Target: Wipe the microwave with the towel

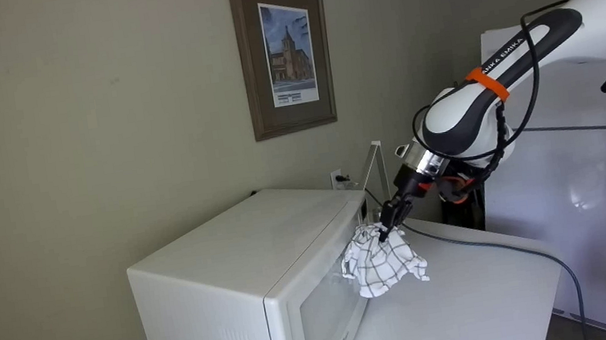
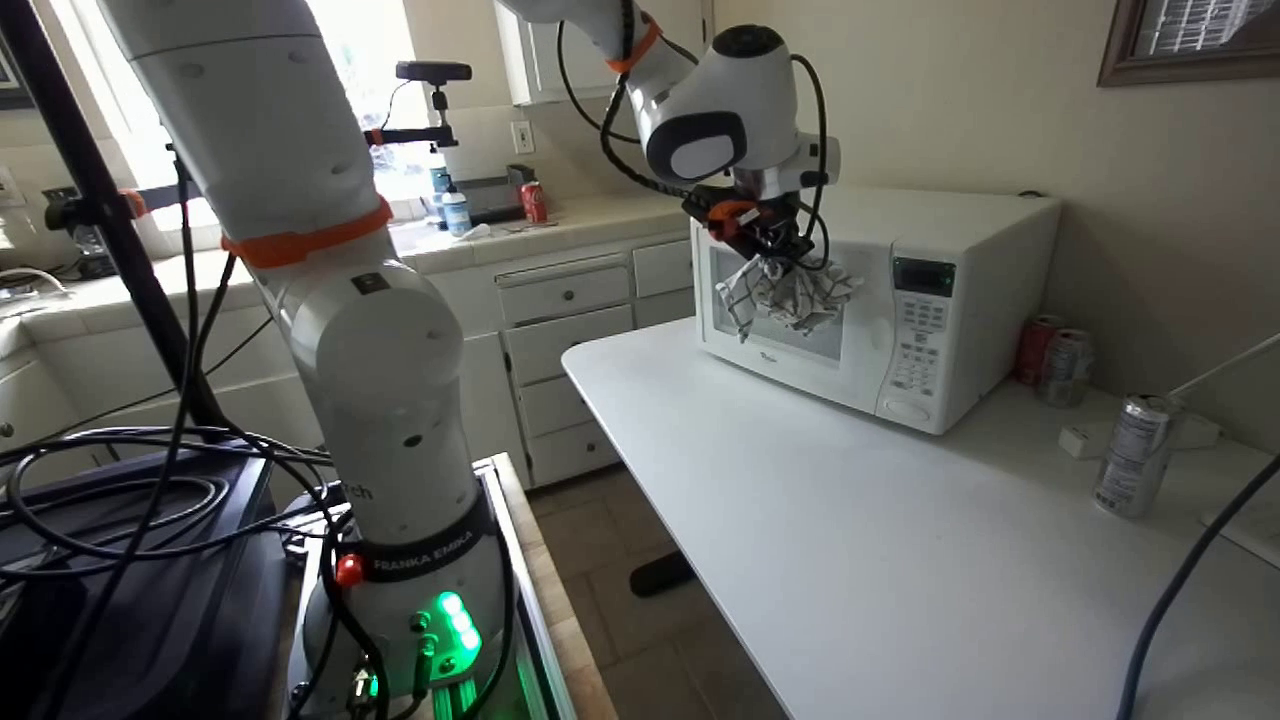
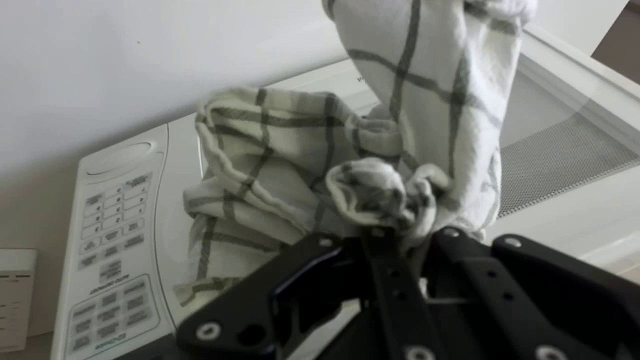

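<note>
The white microwave (image 1: 205, 278) stands on the table against the wall, its window door and keypad (image 2: 917, 345) facing the arm. A wrinkled white towel (image 1: 382, 268) with a dark grid is bunched in front of the door. My gripper (image 1: 384, 235) points down at a slant, its jaws shut on the middle of that cloth. In the wrist view, folds of the towel (image 3: 440, 90) spread from the gripper (image 3: 414, 237) and cover much of the door. The cloth seems to rest on the door window; the exact contact is hidden behind it.
A white table (image 2: 850, 560) extends in front of the microwave. To the keypad side stand a silver can (image 2: 1135, 455) and two more cans (image 2: 1065, 368) by the wall. A dark cord (image 1: 491, 244) crosses the tabletop. A framed picture (image 1: 286, 53) hangs above.
</note>
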